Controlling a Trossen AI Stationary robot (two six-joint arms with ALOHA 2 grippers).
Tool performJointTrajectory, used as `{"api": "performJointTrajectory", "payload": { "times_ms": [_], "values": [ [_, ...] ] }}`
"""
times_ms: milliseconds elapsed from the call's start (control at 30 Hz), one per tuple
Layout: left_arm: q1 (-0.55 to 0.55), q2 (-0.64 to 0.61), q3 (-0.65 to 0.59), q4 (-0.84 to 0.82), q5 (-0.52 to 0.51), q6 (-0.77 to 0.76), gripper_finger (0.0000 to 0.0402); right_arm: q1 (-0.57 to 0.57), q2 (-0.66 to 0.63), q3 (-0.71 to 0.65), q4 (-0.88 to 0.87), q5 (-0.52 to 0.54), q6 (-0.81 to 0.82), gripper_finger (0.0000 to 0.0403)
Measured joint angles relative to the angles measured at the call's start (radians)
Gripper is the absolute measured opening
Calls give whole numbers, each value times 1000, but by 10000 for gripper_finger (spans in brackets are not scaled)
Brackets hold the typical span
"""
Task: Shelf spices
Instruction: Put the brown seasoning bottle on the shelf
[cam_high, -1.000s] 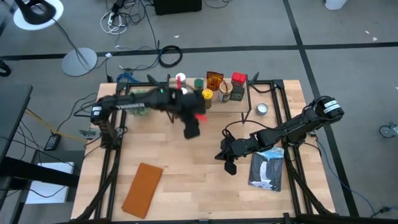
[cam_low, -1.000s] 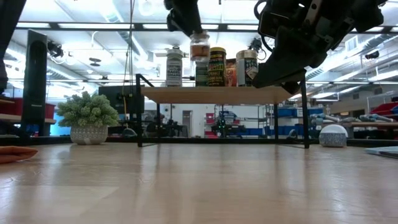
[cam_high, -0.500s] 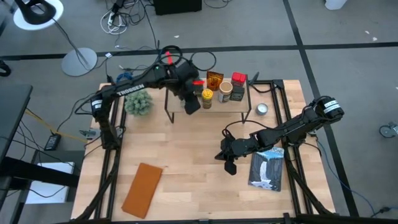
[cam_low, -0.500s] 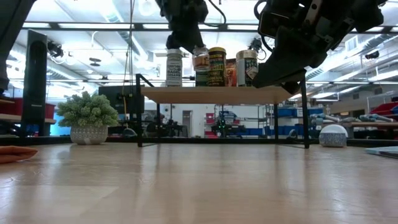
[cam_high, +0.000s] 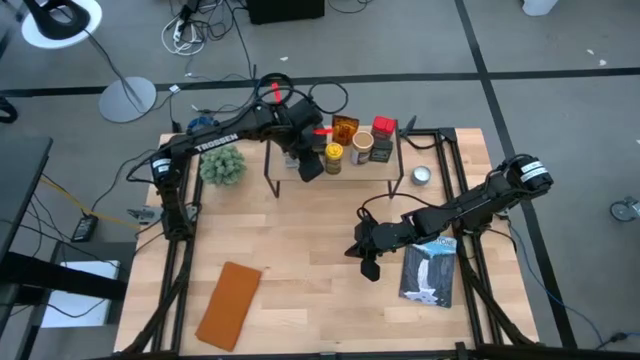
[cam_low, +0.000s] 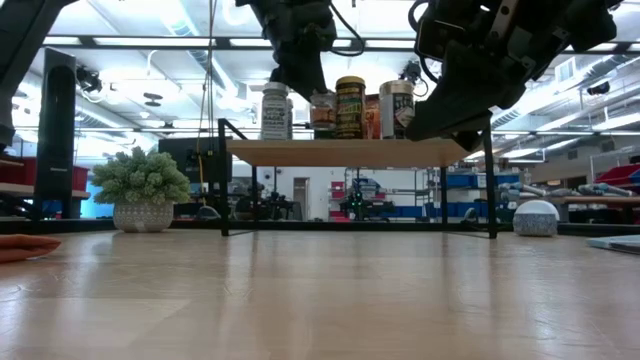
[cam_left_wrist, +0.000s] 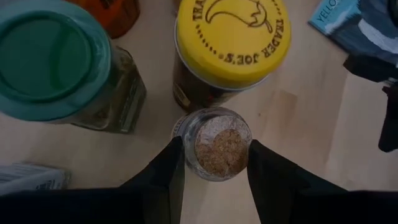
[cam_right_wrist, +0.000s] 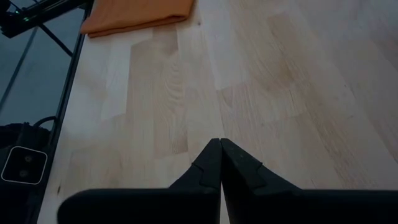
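Observation:
The shelf stands at the table's far side with spices on its plank. They include a yellow-lidded jar, a green-lidded jar, a white jar, an amber packet and a red-topped box. My left gripper is over the shelf, shut on a small clear jar of tan spice just beside the yellow-lidded jar. My right gripper hangs shut over bare wood mid-table, holding nothing. My left gripper pinches the small jar's round sides between its two fingers, near the jar's top. The fingers slant down from the left. The jar is upright with its base at the plank; I cannot tell whether it stands on the plank.
A potted plant stands left of the shelf. A small round silvery thing lies to the right of the shelf. A flat brown pad lies near the left front, and a blue-and-white book lies beside my right gripper.
My left gripper has carried the small jar from above the table's middle toward the far edge and over the shelf, rolling a little. It stays shut on the jar, which now sits low beside the yellow-lidded jar.

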Motion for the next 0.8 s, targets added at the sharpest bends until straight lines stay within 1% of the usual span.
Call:
{"api": "performJointTrajectory", "payload": {
  "times_ms": [467,800],
  "values": [
    [0,11,3,-6,-2,2,143,0,0,0,4,0,0,5],
    [-6,19,58,-45,2,-6,143,0,0,0,6,0,0,4]
  ]
}}
